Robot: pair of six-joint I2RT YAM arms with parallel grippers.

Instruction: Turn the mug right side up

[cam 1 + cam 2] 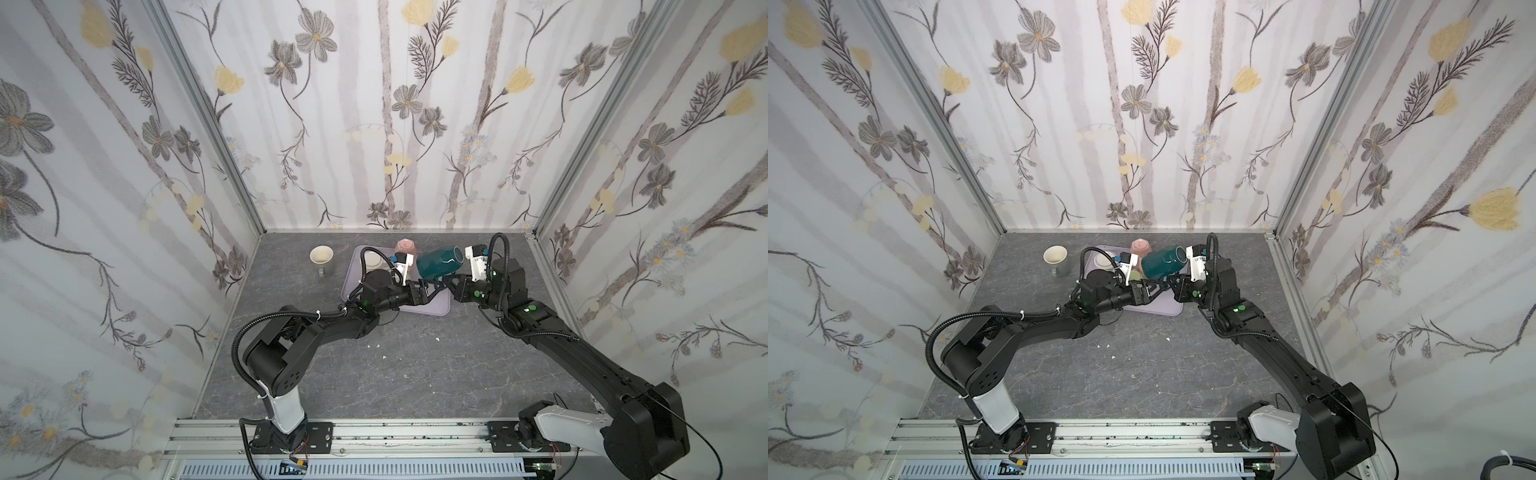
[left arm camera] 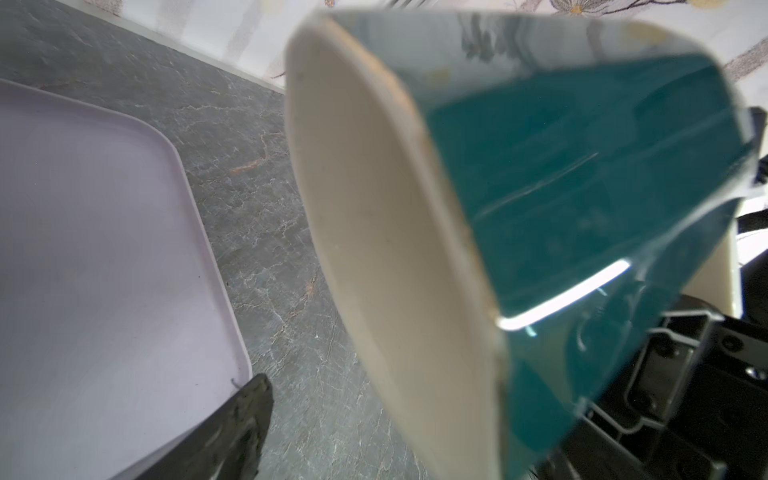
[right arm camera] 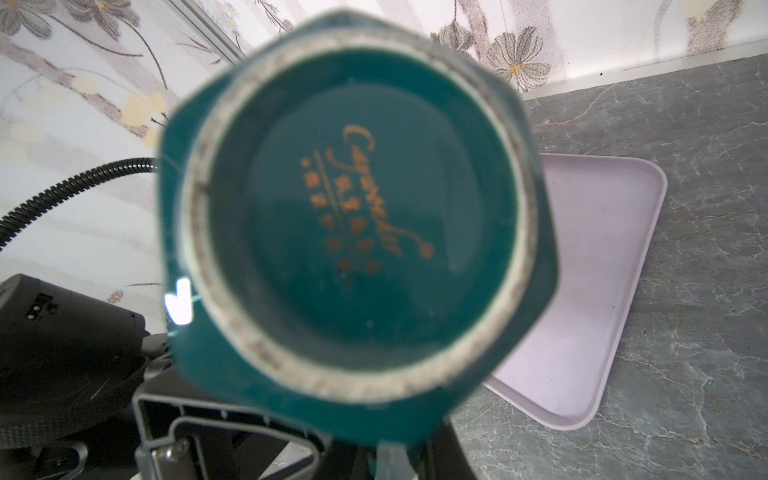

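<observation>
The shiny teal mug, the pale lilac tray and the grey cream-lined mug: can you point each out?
Shiny teal ceramic mug (image 1: 436, 264), in a top view: side wall.
Pale lilac rectangular tray (image 2: 104, 249), left wrist view: bare floor.
Grey cream-lined ceramic mug (image 1: 321, 254), in a top view: cream inside.

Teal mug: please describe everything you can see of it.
The teal mug looks like glossy ceramic, with faceted sides, a cream inside and gold lettering on its base. It lies on its side in the air, mouth toward the left arm. The right gripper, shut, holds it from below.
</observation>
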